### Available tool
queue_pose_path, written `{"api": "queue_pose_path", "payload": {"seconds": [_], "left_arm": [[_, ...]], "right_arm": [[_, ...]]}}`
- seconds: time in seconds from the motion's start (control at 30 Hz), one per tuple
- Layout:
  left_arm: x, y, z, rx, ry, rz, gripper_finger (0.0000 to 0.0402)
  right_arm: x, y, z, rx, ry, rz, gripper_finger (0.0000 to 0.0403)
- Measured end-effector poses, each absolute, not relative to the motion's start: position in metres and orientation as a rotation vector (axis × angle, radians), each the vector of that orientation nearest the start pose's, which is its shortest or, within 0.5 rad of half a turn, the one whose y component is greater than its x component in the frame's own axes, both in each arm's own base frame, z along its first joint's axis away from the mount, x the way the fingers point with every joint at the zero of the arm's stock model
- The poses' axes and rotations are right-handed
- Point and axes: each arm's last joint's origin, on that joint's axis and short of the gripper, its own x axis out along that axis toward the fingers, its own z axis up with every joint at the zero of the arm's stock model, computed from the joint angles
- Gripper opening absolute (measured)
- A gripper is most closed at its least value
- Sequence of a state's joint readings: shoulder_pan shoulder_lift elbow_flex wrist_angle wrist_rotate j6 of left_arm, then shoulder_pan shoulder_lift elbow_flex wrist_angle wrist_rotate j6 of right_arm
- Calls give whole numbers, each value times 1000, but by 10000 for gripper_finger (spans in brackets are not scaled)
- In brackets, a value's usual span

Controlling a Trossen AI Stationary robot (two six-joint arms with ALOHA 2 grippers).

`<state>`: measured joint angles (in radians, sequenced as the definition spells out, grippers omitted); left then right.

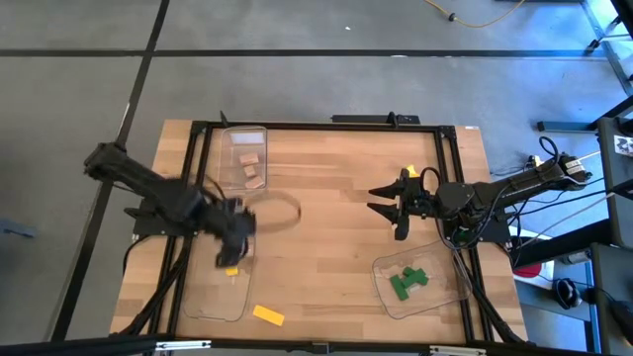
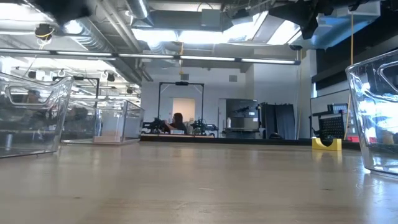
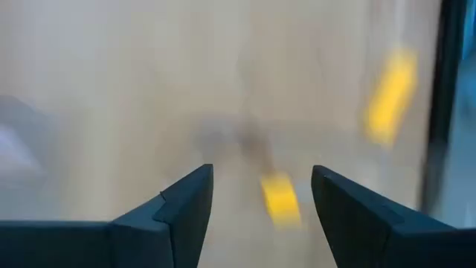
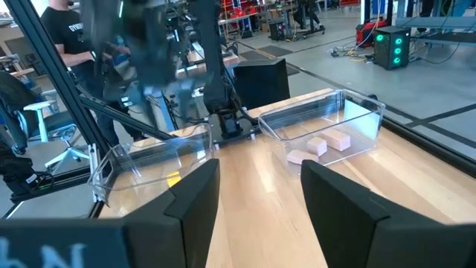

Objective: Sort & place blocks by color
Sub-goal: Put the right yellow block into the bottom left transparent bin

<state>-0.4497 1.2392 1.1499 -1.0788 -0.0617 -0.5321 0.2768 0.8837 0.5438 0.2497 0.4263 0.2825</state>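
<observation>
My left gripper (image 1: 234, 252) hangs open over the near-left clear tray (image 1: 203, 302). A small yellow block (image 1: 231, 270) lies in that tray just below the fingers; in the left wrist view this yellow block (image 3: 280, 198) shows between the open fingers (image 3: 260, 216), apart from both. A second yellow block (image 1: 268, 314) lies flat on the table beside the tray. Tan blocks (image 1: 249, 164) sit in the far-left tray, and green blocks (image 1: 406, 282) in the near-right tray. A third yellow block (image 1: 409, 171) rests near the table's far right. My right gripper (image 1: 386, 201) is open and holds nothing.
The far-left tray (image 1: 259, 133) and the near-right tray (image 1: 381, 267) stand on the wooden table, which a black frame (image 1: 326, 125) borders. The low view shows tray walls (image 2: 373, 112) at both sides. Bare wood lies between the two arms.
</observation>
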Motion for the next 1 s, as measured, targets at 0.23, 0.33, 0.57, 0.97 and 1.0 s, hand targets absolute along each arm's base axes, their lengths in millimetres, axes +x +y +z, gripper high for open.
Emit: {"api": "queue_pose_path", "payload": {"seconds": [0.23, 0.33, 0.57, 0.97, 1.0], "left_arm": [[220, -34, 358, -182, 581, 223, 220], [228, -14, 363, -211, 347, 226, 220], [248, 4, 332, -336, -29, 116, 220], [252, -8, 309, -320, -78, 69, 220], [252, -7, 309, -318, -80, 80, 220]], "right_arm": [[193, 42, 274, 250, 63, -160, 193], [193, 42, 274, 252, 63, -160, 193], [193, 42, 275, 250, 56, -159, 193], [193, 42, 275, 247, 55, -159, 193], [193, 42, 275, 247, 55, -159, 193]]}}
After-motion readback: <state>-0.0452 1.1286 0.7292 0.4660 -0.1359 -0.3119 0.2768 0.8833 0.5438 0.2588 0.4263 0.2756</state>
